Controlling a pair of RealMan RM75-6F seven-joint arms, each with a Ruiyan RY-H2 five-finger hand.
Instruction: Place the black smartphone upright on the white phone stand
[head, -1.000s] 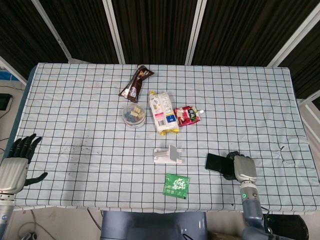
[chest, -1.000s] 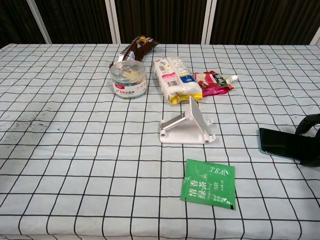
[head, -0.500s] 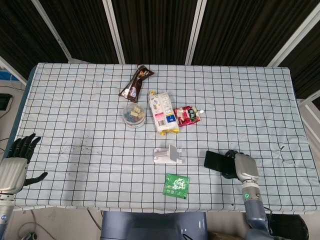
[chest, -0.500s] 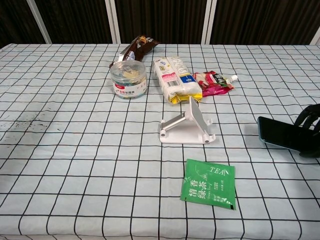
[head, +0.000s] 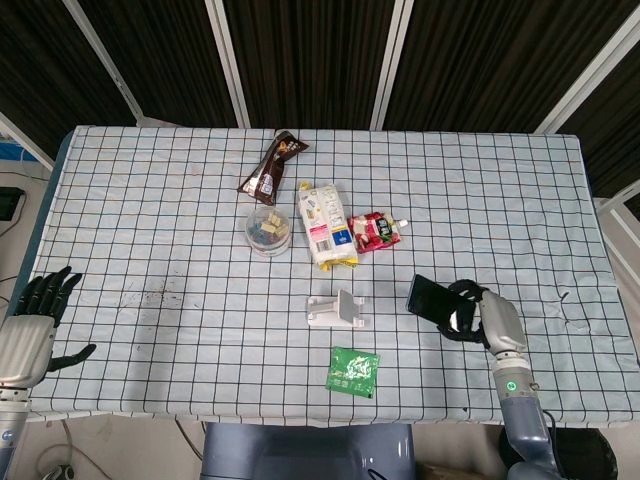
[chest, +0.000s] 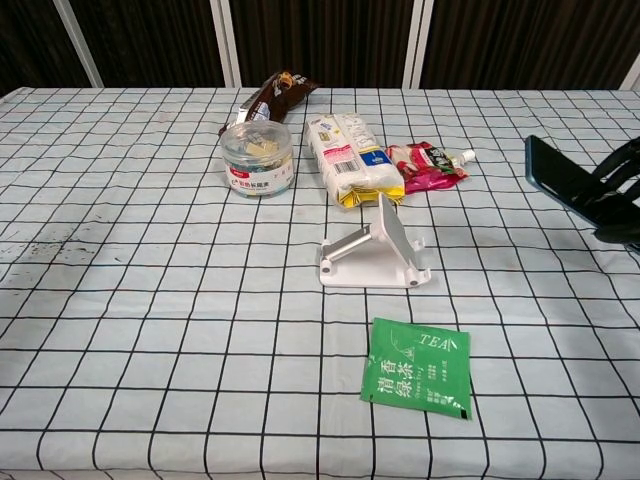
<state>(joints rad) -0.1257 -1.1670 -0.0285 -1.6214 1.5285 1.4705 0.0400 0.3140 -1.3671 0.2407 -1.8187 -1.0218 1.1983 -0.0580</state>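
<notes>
My right hand (head: 480, 315) (chest: 618, 196) grips the black smartphone (head: 432, 299) (chest: 556, 181) and holds it lifted off the table, tilted, to the right of the white phone stand (head: 337, 310) (chest: 375, 250). The stand sits near the table's middle front with its rest plate raised and nothing on it. My left hand (head: 32, 325) hangs at the table's front left corner, fingers spread, holding nothing; only the head view shows it.
A green tea sachet (head: 353, 371) (chest: 417, 367) lies just in front of the stand. Behind it are a yellow-white snack pack (chest: 353, 158), a red pouch (chest: 428, 164), a clear round tub (chest: 257, 159) and a brown wrapper (chest: 270, 98). The checked tablecloth (chest: 140, 300) covers the table.
My right hand has lifted the smartphone from the table and tilted it up. It has shifted slightly toward the back of the table. The left hand has not moved.
</notes>
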